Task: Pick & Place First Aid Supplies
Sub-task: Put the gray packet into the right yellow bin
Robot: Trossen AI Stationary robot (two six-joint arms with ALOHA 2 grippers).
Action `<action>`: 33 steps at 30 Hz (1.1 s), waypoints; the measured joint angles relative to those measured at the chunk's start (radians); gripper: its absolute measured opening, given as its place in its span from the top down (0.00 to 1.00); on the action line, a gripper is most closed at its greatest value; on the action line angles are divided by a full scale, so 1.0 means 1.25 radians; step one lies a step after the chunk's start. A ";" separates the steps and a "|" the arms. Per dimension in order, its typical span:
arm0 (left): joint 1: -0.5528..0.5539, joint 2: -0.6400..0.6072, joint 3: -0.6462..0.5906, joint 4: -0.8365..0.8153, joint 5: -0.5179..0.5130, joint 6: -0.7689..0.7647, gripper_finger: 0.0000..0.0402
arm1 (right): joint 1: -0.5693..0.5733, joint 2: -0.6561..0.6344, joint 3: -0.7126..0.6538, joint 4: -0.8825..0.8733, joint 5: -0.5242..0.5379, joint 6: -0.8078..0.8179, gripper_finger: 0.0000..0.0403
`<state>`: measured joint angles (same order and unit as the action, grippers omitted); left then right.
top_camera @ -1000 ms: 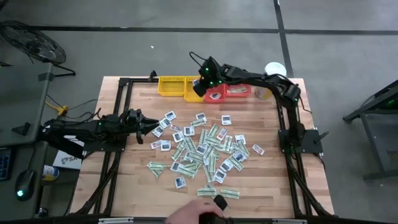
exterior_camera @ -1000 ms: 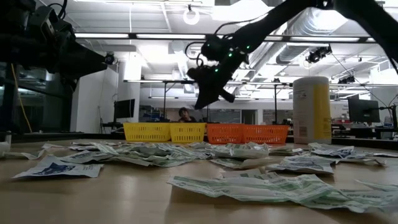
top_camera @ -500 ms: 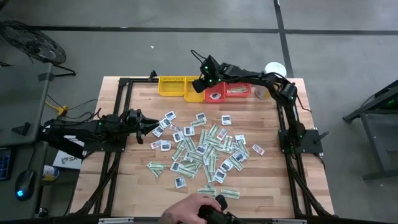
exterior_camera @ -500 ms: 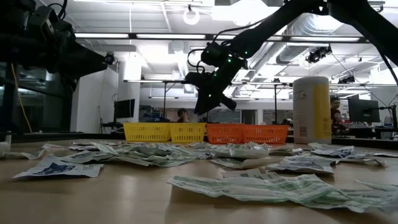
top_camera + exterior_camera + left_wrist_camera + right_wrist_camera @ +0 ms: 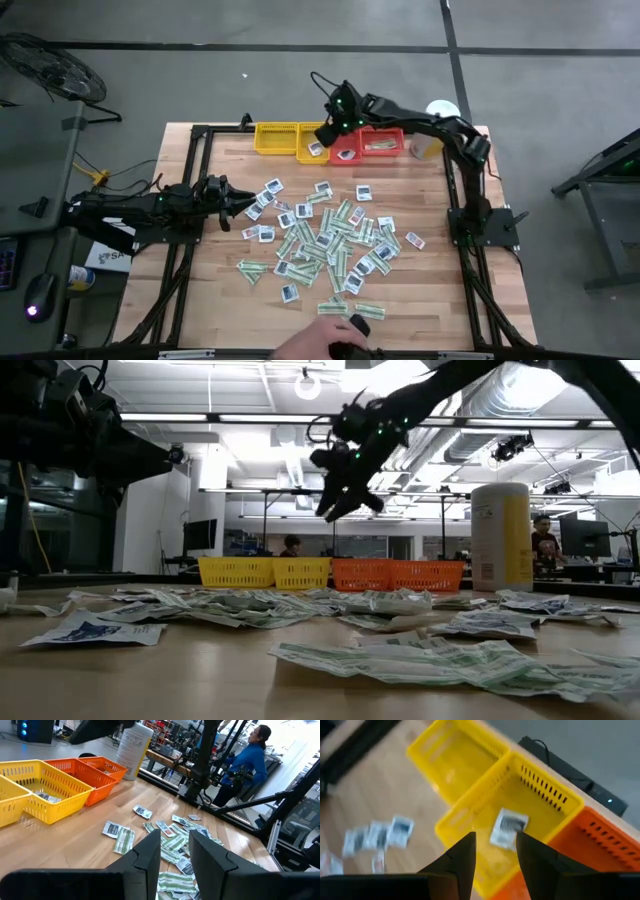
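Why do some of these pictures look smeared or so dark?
Right wrist view: motion blur smears the yellow tray and the packet in it. Low view: bright ceiling lights backlight the scene, so the right gripper reads as a silhouette, and the nearest packets are soft. High view: evenly lit and sharp.

The right gripper (image 5: 330, 127) has lifted above the yellow tray (image 5: 300, 140), opened, and dropped a packet (image 5: 507, 826) into it.

Right claw (image 5: 338, 124) raised, fingers apart — left claw (image 5: 252, 203) seemingly part-open, waiting.
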<state>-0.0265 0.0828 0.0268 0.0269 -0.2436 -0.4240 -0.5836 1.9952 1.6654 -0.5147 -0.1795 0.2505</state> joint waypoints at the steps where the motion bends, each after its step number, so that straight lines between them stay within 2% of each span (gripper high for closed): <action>1: 0.000 0.000 0.000 0.000 0.000 0.000 0.75 | 0.004 -0.014 -0.007 -0.021 0.001 -0.031 0.67; 6: 0.000 0.000 0.000 0.000 0.000 0.000 0.75 | 0.027 -0.121 -0.145 -0.018 0.000 -0.129 0.67; 13: 0.000 0.000 0.000 0.000 0.000 0.000 0.75 | 0.068 -0.330 -0.435 0.075 0.047 -0.138 0.67; 21: 0.000 0.000 0.000 0.000 0.000 0.000 0.75 | 0.116 -0.513 -0.630 0.076 0.097 -0.172 0.67; 26: 0.000 0.000 0.000 0.000 0.000 0.000 0.75 | 0.159 -0.538 -0.718 0.077 0.100 -0.253 0.67; 33: 0.000 0.000 0.000 0.000 0.000 0.000 0.75 | 0.219 -0.496 -0.788 0.179 0.108 -0.388 0.67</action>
<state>-0.0265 0.0830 0.0269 0.0269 -0.2436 -0.4240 -0.3096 1.3749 0.6806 -0.2909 -0.0445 -0.2338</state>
